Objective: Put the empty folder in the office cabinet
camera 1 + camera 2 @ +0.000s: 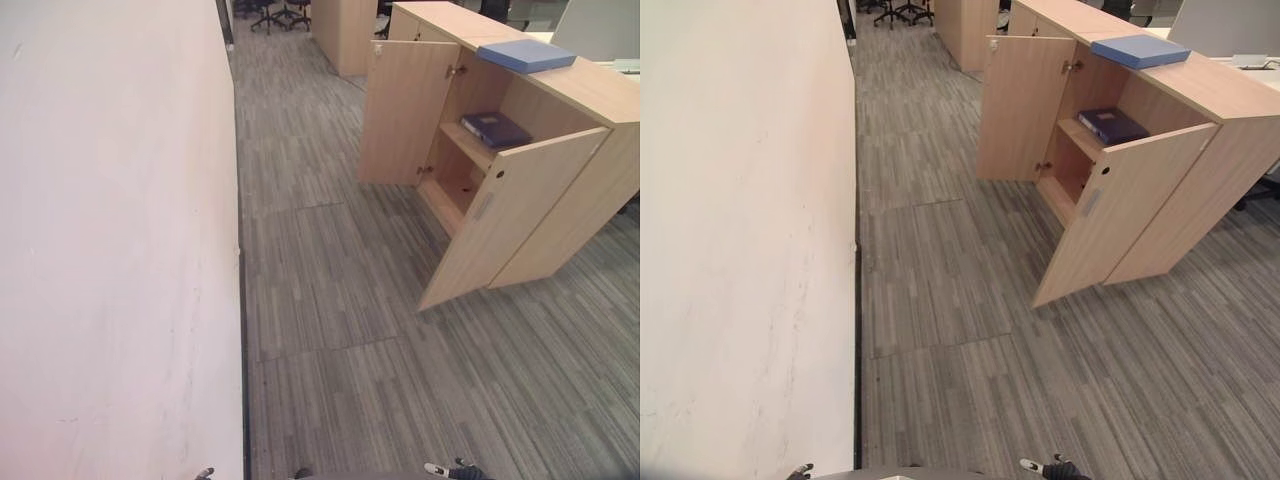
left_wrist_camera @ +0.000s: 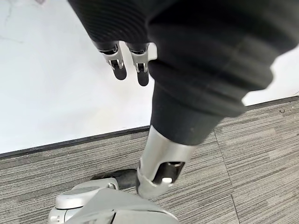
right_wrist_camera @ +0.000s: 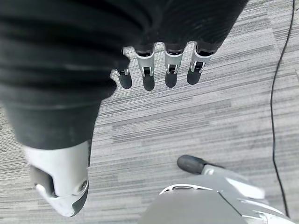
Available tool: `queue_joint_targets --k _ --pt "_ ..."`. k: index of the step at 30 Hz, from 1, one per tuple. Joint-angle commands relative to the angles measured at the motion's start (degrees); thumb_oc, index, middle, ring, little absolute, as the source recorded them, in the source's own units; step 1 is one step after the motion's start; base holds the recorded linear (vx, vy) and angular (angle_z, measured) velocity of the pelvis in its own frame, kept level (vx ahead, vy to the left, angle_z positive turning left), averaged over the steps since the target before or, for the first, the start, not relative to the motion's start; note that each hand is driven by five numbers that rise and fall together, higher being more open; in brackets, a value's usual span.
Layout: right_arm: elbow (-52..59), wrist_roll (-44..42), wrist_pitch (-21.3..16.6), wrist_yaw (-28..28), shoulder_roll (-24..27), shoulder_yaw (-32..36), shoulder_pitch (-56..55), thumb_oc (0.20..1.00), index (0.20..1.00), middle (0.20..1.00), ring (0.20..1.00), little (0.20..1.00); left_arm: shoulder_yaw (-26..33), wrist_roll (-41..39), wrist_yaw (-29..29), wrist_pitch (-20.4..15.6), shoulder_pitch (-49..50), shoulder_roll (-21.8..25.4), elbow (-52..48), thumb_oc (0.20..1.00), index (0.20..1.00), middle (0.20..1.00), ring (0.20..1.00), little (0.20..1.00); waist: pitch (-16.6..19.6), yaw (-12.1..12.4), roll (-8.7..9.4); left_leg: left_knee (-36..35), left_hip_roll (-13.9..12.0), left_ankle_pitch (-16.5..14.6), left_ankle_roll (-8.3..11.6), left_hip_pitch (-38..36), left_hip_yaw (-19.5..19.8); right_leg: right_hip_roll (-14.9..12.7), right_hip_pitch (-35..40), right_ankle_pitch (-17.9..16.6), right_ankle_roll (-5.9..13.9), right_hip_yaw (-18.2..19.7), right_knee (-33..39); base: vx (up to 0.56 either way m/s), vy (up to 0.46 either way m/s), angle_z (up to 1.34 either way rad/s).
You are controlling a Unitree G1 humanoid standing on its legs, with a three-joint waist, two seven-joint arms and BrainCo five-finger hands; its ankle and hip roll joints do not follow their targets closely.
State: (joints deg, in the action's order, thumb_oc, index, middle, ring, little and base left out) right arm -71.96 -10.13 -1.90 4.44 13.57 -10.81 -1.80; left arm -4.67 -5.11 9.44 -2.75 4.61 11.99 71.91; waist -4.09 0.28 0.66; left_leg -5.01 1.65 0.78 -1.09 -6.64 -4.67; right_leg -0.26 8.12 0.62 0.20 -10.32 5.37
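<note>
cabinet (image 1: 560, 190) doors open | dark folder (image 1: 496, 129) on shelf, partly door-hidden | left hand (image 2: 126, 58), right hand (image 3: 159, 70) seemingly relaxed, empty

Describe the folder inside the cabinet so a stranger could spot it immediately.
Find the light wooden office cabinet with both doors swung open. On its upper inside shelf lies a dark navy blue folder, flat. The lighter blue folder lies on the cabinet's top instead.
</note>
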Motion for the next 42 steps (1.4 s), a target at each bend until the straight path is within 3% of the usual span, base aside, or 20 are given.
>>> queue_joint_targets --k 1,8,10,11,12,14,16,18,20,22,23,24,28,30,34,35,37,39,41,42 --pt "-1.3 -2.7 -0.5 -0.93 1.57 0.2 2.55 1.0 1.0 1.0 1.0 1.0 -1.46 2.39 0.08 -1.04 -2.8 0.42 3.59 1.0 1.0 1.0 1.0 1.0 -0.02 -0.51 0.87 0.01 0.65 -4.32 2.44 -1.22 1.16 -1.74 -0.79 -2.0 5.44 -2.17 -0.37 0.01 -0.03 0.0" --pt "-1.47 -4.21 -0.04 -2.76 1.79 -0.02 3.05 1.0 1.0 1.0 1.0 1.0 -1.03 1.33 -0.26 -0.83 -3.18 1.1 3.6 1.0 1.0 1.0 1.0 1.0 -0.91 -0.44 1.35 0.01 -0.44 -3.68 2.81 -1.54 0.85 -1.21 -0.72 -1.96 4.86 -2.09 -0.41 0.0 -0.056 0.01" --pt "-1.2 -4.35 -0.15 -2.64 1.83 -0.37 3.97 1.0 1.0 1.0 1.0 1.0 -1.25 0.46 0.13 -0.89 -4.26 1.56 3.09 1.0 1.0 1.0 1.0 1.0 -3.01 -0.24 2.35 8.01 -1.22 -5.19 3.66 3.25 -0.45 -1.54 -2.21 -1.34 4.04 -1.92 -2.46 -0.15 -0.136 0.02" --pt "-0.78 -3.99 -0.07 -2.72 2.04 -1.02 4.28 1.0 1.0 1.0 1.0 1.0 -1.22 -0.25 0.41 -1.07 -4.95 1.72 2.34 1.0 1.0 1.0 1.0 1.0 -4.82 0.29 3.17 17.24 -2.17 -5.07 4.56 8.23 -1.8 -1.91 -2.39 -0.79 3.15 -2.2 -3.23 -0.12 -0.133 0.04" --pt "-0.79 -3.99 -0.07 -2.72 2.04 -1.01 4.3 1.0 1.0 1.0 1.0 1.0 -1.22 -0.25 0.41 -1.07 -4.97 1.72 2.34 1.0 1.0 1.0 1.0 1.0 -4.68 0.21 3.09 17.79 -2.28 -5.32 4.59 8.7 -1.7 -1.82 -2.6 -0.79 3.12 -2.27 -3.28 -0.08 -0.141 -0.03" --pt "-0.34 -3.02 0.22 -2.67 2.51 -2.17 5.04 1.0 1.0 1.0 1.0 1.0 -1.39 -0.69 0.84 -1.0 -5.38 1.73 1.27 1.0 1.0 1.0 1.0 1.0 -6.55 1.1 3.47 30.45 -3.74 -0.45 5.15 16.01 -1.12 -1.43 -2.36 -0.18 1.74 -2.66 -3.56 -0.03 -0.141 -0.06" --pt "0.06 -2.54 0.44 -2.56 2.81 -3.0 5.57 1.0 1.0 1.0 1.0 1.0 -1.44 -1.11 1.1 -1.17 -5.31 1.7 0.88 1.0 1.0 1.0 1.0 1.0 -6.94 1.39 3.87 35.75 -3.9 2.15 4.46 20.85 -0.55 -1.28 -2.68 0.18 1.18 -3.01 -3.48 0.02 -0.125 -0.01" --pt "0.1 -2.22 0.57 -2.56 3.08 -3.28 5.69 1.0 1.0 1.0 1.0 1.0 -1.29 -1.27 1.06 -1.11 -4.71 1.47 1.21 1.0 1.0 1.0 1.0 1.0 -6.93 1.9 3.72 32.88 -4.53 1.73 3.91 23.08 -0.95 -1.2 -2.13 0.66 1.44 -2.61 -2.97 0.12 -0.011 -0.08" --pt "-0.32 -1.93 0.64 -2.6 3.37 -3.09 5.4 1.0 1.0 1.0 1.0 1.0 -0.94 -0.88 0.77 -1.0 -3.39 1.1 2.17 1.0 1.0 1.0 1.0 1.0 -6.37 2.62 3.39 24.52 -4.29 1.76 3.74 22.98 -0.8 -1.37 -0.89 1.13 2.2 -1.87 -1.84 0.23 0.09 0.1" --pt "-0.66 -1.56 0.56 -2.59 3.67 -2.68 5.03 1.0 1.0 1.0 1.0 1.0 -0.56 -0.82 0.41 -0.88 -2.47 0.75 3.02 1.0 1.0 1.0 1.0 1.0 -5.52 3.47 1.59 11.34 -4.79 7.37 5.15 22.26 0.58 -0.49 0.61 1.84 2.72 -1.16 -0.8 0.23 0.122 0.05" --pt "-0.65 -1.55 0.55 -2.6 3.68 -2.69 5.0 1.0 1.0 1.0 1.0 1.0 -0.57 -0.82 0.42 -0.88 -2.45 0.74 3.02 1.0 1.0 1.0 1.0 1.0 -5.65 3.47 1.7 10.65 -4.64 7.72 5.17 21.72 0.52 -0.62 0.84 1.89 2.74 -1.17 -0.75 0.29 0.152 0.11" --pt "-1.41 -0.88 0.54 -2.21 4.14 -2.28 5.14 1.0 1.0 1.0 1.0 1.0 -0.35 -1.14 0.6 -0.91 -2.37 0.39 3.19 1.0 1.0 1.0 1.0 1.0 -5.7 4.23 0.74 1.77 -5.49 10.45 6.46 23.31 -0.95 -0.8 2.69 3.13 3.18 -0.7 -0.37 0.28 0.146 0.11" --pt "-3.18 0.5 0.86 -2.61 3.67 -1.27 3.95 1.0 1.0 1.0 1.0 1.0 1.34 -1.23 0.32 -0.66 -0.61 -0.17 4.75 1.0 1.0 1.0 1.0 1.0 -3.83 4.87 -1.26 0.01 -6.98 11.61 7.56 23.2 -2.18 -1.27 5.05 4.91 4.74 -0.17 -0.37 0.33 0.192 -0.13" --pt "-3.77 0.02 1.06 -2.8 3.5 -0.07 3.36 1.0 1.0 1.0 1.0 1.0 1.97 -0.99 0.31 -0.69 -0.26 -0.09 5.44 1.0 1.0 1.0 1.0 1.0 -2.42 4.94 -1.67 0.01 -6.34 12.73 7.59 21.89 -2.06 -3.26 5.59 5.52 5.67 -0.26 -0.37 0.32 0.249 -0.29" --pt "-3.89 -0.53 1.38 -3.67 2.68 1.45 2.64 1.0 1.0 1.0 1.0 1.0 3.79 -2.62 -0.44 -0.71 0.5 -0.47 6.88 1.0 1.0 1.0 1.0 1.0 -0.09 5.45 -1.24 0.01 -2.93 9.75 5.07 18.54 -2.93 -10.55 5.84 5.0 9.03 -0.37 -2.89 0.29 0.288 -0.24" --pt "-3.89 -0.53 1.39 -3.67 2.68 1.45 2.64 1.0 1.0 1.0 1.0 1.0 3.79 -2.62 -0.44 -0.71 0.5 -0.47 6.88 1.0 1.0 1.0 1.0 1.0 -0.1 5.46 -1.24 0.01 -2.93 9.74 5.07 18.53 -2.94 -10.55 5.84 5.0 9.04 -0.36 -2.9 0.27 0.311 -0.25" --pt "-3.38 0.38 1.85 -4.06 2.86 1.41 3.17 1.0 1.0 1.0 1.0 1.0 3.82 -3.11 -0.72 -0.59 0.09 -0.25 6.67 1.0 1.0 1.0 1.0 1.0 0.79 6.29 -0.45 0.01 0.8 6.63 2.5 15.08 -4.28 -17.67 3.3 -2.28 10.77 -1.29 -11.3 0.27 0.36 -0.22" --pt "-2.35 0.13 1.83 -4.06 3.31 1.31 4.11 1.0 1.0 1.0 1.0 1.0 3.47 -3.56 -1.07 -0.56 -0.42 -0.01 5.96 1.0 1.0 1.0 1.0 1.0 0.23 6.51 -0.68 0.01 3.42 4.71 0.2 12.49 -4.91 -22.08 -0.8 -10.63 9.66 -1.78 -21.18 0.22 0.35 -0.15" --pt "-1.07 -0.24 1.69 -3.55 3.16 0.66 4.99 1.0 1.0 1.0 1.0 1.0 2.65 -2.86 -1.26 -0.26 -0.58 0.86 5.18 1.0 1.0 1.0 1.0 1.0 -0.61 6.64 -0.52 0.01 5.48 1.0 -0.74 8.83 -5.35 -26.86 -4.61 -14.65 9.48 -5.83 -30.29 0.29 0.342 -0.11" --pt "-1.07 -0.25 1.69 -3.55 3.14 0.65 5.02 1.0 1.0 1.0 1.0 1.0 2.67 -2.85 -1.26 -0.24 -0.6 0.87 5.17 1.0 1.0 1.0 1.0 1.0 -0.65 6.65 -0.4 0.01 5.62 0.98 -0.79 8.83 -5.38 -27.03 -4.75 -14.56 9.58 -5.69 -30.53 0.27 0.216 0.05"
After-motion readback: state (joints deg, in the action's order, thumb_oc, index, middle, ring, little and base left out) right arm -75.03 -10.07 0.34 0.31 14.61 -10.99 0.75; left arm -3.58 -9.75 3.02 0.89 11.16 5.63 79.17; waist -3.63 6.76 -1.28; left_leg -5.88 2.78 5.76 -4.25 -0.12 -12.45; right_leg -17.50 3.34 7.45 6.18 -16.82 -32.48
